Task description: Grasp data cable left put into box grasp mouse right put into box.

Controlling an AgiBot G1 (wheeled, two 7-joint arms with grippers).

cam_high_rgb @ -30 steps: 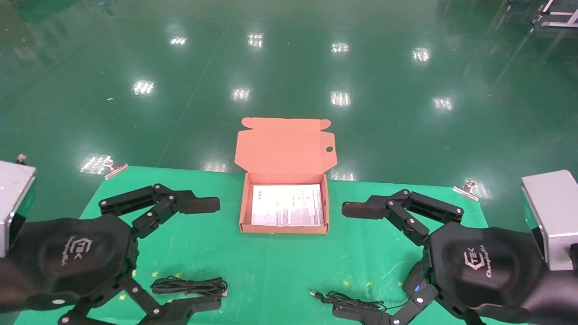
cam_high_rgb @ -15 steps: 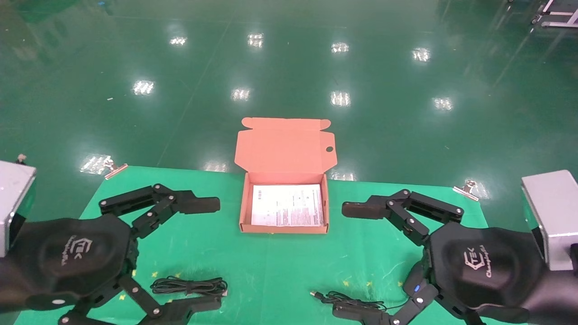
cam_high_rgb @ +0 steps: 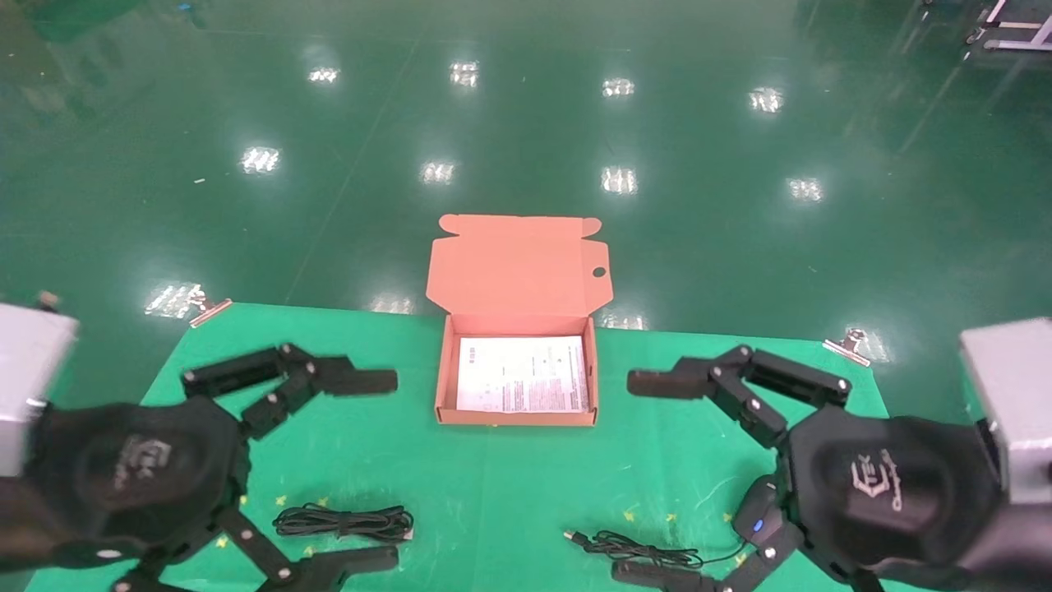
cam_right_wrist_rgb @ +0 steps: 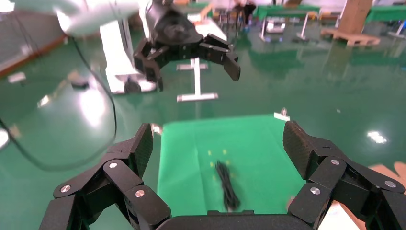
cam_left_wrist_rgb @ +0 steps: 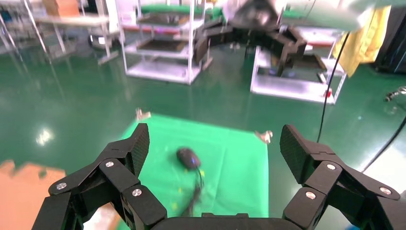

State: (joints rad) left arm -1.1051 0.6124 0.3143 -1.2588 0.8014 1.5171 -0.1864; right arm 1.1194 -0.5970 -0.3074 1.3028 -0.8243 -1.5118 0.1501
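Left gripper (cam_high_rgb: 374,469) wide open, empty, over thin black looped data cable (cam_high_rgb: 343,521) on green mat (cam_high_rgb: 493,485). Right gripper (cam_high_rgb: 649,477) wide open, empty, above small black oval mouse (cam_high_rgb: 754,518). Orange-pink cardboard box (cam_high_rgb: 446,386) open, between them.

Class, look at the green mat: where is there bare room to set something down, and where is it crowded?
Free: the mat between the box and the data cable. Crowded: the near corners, where the left pincer straddles the cable and the right pincer the mouse.
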